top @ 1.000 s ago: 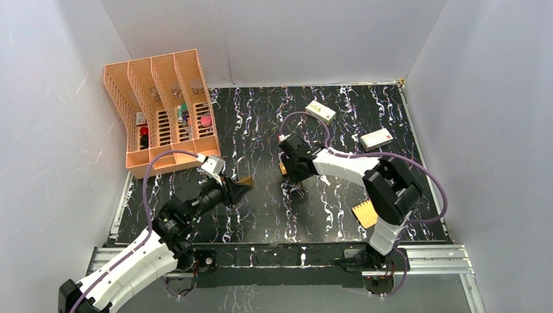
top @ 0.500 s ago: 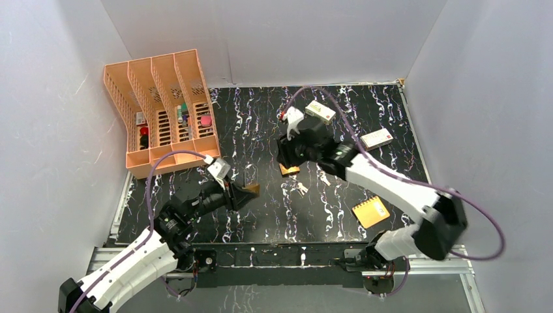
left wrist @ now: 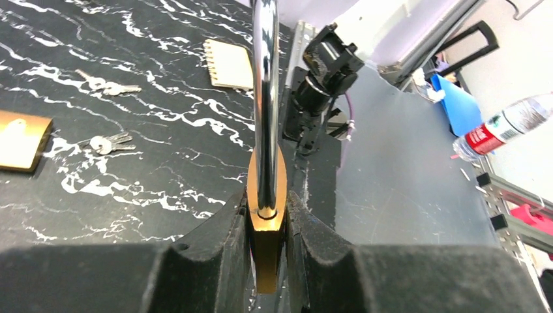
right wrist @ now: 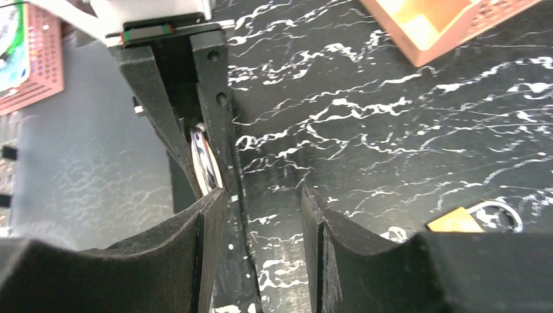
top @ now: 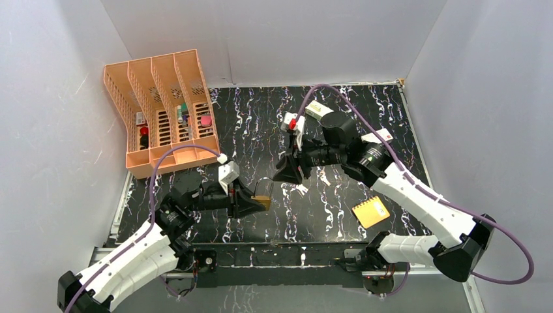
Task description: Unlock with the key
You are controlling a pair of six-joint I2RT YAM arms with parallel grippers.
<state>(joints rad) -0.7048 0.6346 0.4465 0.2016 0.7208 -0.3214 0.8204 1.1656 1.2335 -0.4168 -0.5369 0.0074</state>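
My left gripper [top: 255, 203] [left wrist: 267, 215] is shut on a brass padlock [top: 262, 199] [left wrist: 267, 195]. It holds the lock clear of the black marbled table, and the steel shackle [left wrist: 264, 98] points up. The key [left wrist: 107, 143] [top: 302, 189], a tiny silver bunch, lies flat on the table, and another small bunch [left wrist: 104, 85] lies farther off. My right gripper [top: 285, 173] [right wrist: 264, 215] hangs open and empty just right of the held padlock, facing it. A second brass padlock [left wrist: 23, 140] [right wrist: 456, 220] lies on the table beside the right fingers.
An orange file organiser [top: 160, 111] stands at the back left. A yellow notepad [top: 370, 212] lies near the right arm's base. Two white boxes [top: 319, 109] [top: 378, 137] lie at the back right. The table's near rail [top: 293, 251] runs below both grippers.
The right gripper has risen off the table, turned to face left and opened wider. The left gripper has carried its padlock right and toward the near edge.
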